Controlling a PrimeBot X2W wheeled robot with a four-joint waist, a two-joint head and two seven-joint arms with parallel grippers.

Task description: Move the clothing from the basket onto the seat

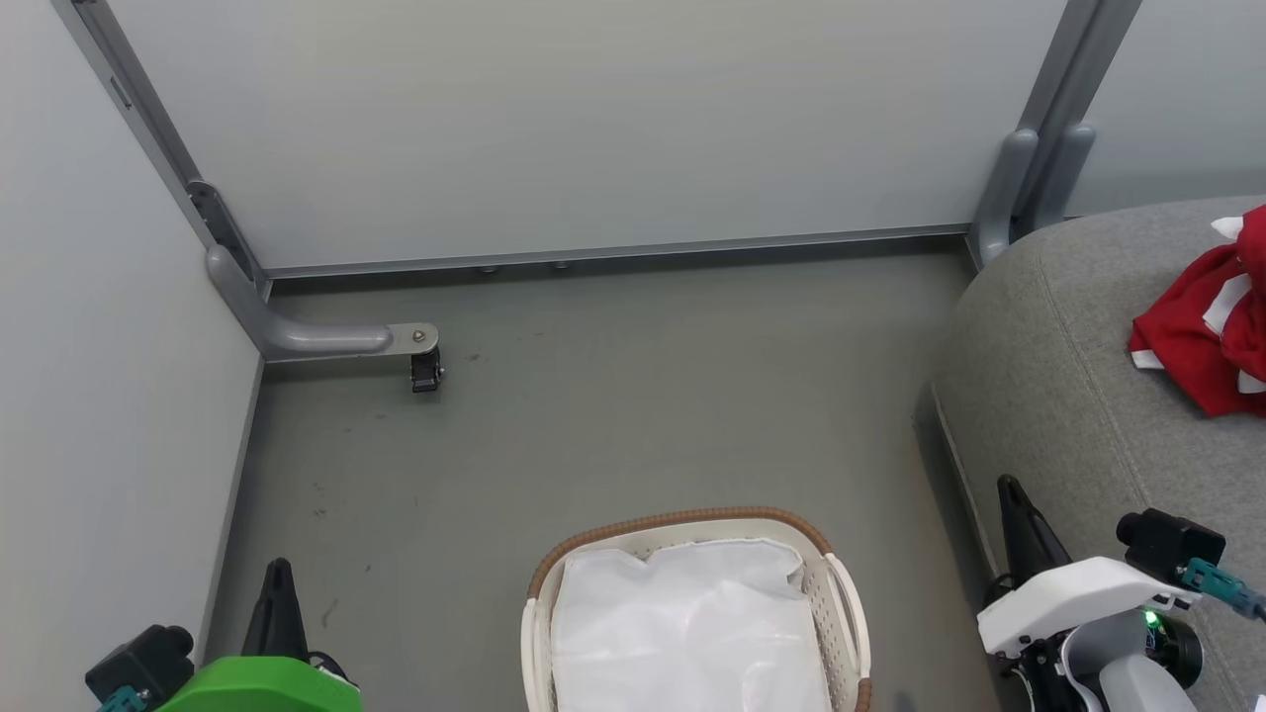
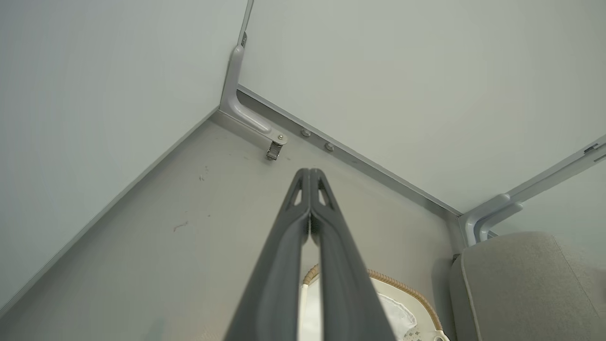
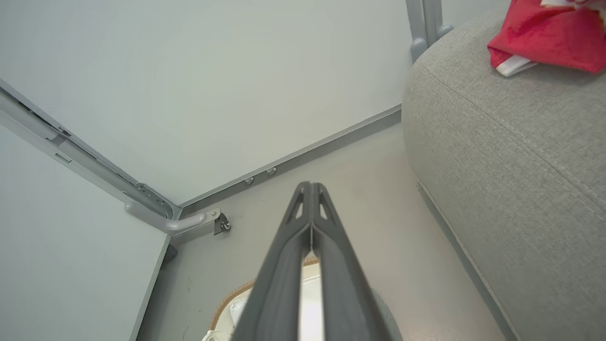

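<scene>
The red clothing (image 1: 1212,326) with white trim lies crumpled on the grey seat (image 1: 1058,386) at the right edge; the right wrist view has the clothing (image 3: 549,38) on the seat (image 3: 511,156) too. The cream basket (image 1: 841,603) with a brown rim stands on the floor at bottom centre, holding just a white liner sheet (image 1: 682,633). My left gripper (image 1: 279,572) is shut and empty at the lower left, left of the basket. My right gripper (image 1: 1009,489) is shut and empty at the lower right, beside the seat's edge. Both wrist views show fingertips pressed together, the left gripper (image 2: 309,173) and the right gripper (image 3: 310,185).
Pale partition walls close off the back and left, on a grey metal frame with a foot bracket and caster (image 1: 425,368) at the back left. Bare grey floor (image 1: 613,415) lies between the walls, the basket and the seat.
</scene>
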